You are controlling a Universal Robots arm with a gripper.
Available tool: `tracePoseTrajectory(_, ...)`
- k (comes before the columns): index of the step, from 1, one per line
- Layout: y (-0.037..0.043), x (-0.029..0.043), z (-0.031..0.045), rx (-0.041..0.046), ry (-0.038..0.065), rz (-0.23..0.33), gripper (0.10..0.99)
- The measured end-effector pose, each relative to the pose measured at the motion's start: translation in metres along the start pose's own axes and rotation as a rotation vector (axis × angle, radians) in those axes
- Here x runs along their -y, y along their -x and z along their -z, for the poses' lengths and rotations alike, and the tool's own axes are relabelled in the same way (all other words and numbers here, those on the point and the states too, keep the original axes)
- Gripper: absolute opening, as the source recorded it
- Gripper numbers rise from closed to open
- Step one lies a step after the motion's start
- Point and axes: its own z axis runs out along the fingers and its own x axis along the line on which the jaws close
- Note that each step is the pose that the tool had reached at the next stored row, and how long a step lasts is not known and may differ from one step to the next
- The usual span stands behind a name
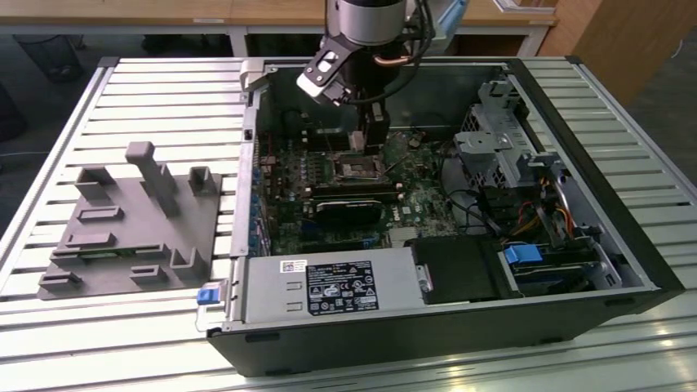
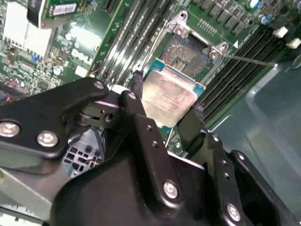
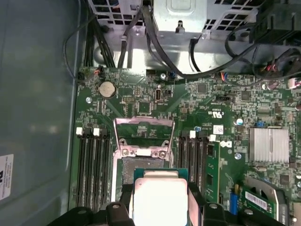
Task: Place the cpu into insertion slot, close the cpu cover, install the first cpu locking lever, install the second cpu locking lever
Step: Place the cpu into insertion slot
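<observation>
Step one it is, by my read. My tool (image 2: 167, 95) is clenched on the cpu (image 2: 170, 100), one finger on each of two opposite edges, metal top up and looking level. The slot (image 2: 186, 51) lies bare mid-board on the board (image 3: 225, 108). The cpu hangs over one edge of it, overlapping, not yet over the centre. I can't quite tell whether chip and slot touch at that edge or are apart; apart, I'd say.

The cover (image 3: 143, 122) stands swung up at the slot's edge farthest from the chip, so the way in is open. I judge the set-down wants the chip squared to the slot's rim, brought over the middle, then eased down flat, with no tilt and no sliding across the contacts.

Room is snug. Memory slots (image 3: 94, 174) flank the slot on two sides, just beside my fingers, and a thin rod (image 2: 249, 60), perhaps a lever, juts out past one corner. Above the board, inside the case (image 1: 610, 163), it's open air.
</observation>
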Motion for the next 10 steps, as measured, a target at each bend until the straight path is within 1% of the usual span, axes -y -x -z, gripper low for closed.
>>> tracePoseTrajectory(10,0.0000,0.0003,-0.0040,0.0001,0.000,0.000,0.541)
